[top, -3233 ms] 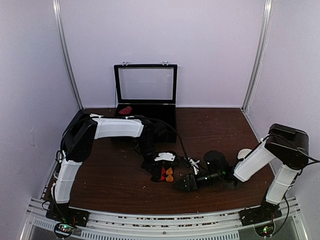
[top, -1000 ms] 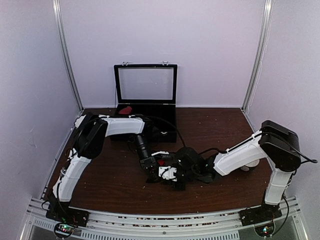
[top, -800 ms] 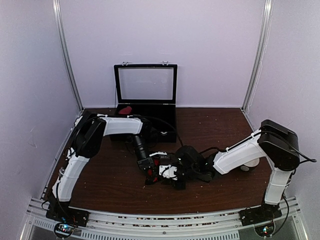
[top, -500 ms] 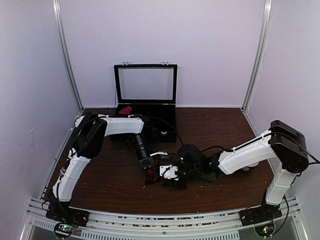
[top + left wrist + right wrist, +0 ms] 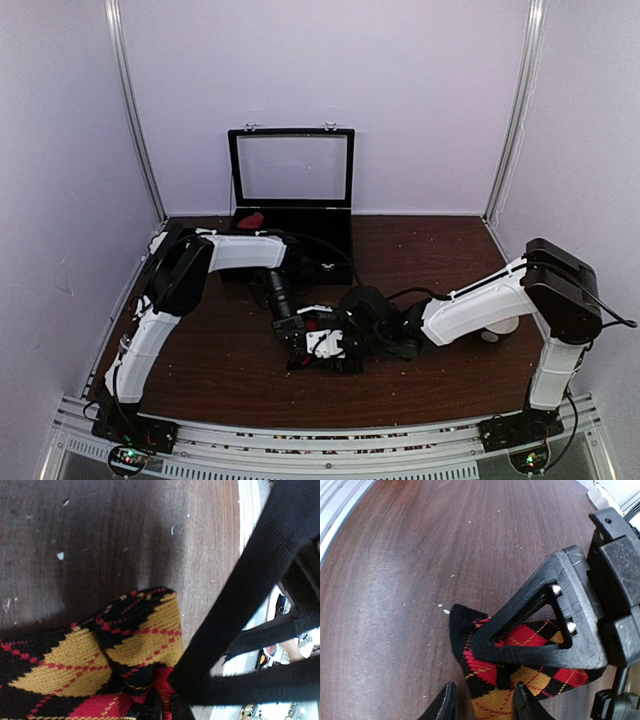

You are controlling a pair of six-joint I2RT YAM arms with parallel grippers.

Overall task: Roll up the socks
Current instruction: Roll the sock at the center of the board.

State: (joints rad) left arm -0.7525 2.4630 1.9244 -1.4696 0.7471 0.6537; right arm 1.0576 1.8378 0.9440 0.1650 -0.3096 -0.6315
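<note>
A black sock with red and orange argyle diamonds (image 5: 317,324) lies bunched at the middle of the brown table (image 5: 220,360). My left gripper (image 5: 298,338) comes down on it from behind. In the left wrist view the left gripper (image 5: 167,711) is shut on a folded bulge of the sock (image 5: 75,655). The right gripper (image 5: 336,350) meets it from the right. In the right wrist view the right gripper (image 5: 485,706) is open, its tips either side of the sock's (image 5: 520,672) orange end. The left gripper's finger (image 5: 545,655) presses across the fabric.
An open black case (image 5: 290,131) with a clear lid stands at the back, and a reddish piece (image 5: 250,219) lies in its left end. A white round thing (image 5: 494,330) sits on the table beside the right forearm. The right gripper's finger (image 5: 240,595) crosses the left wrist view.
The right gripper has gone from shut to open and shifted a little left along the sock. The left gripper stays pinched on the sock, barely moved.
</note>
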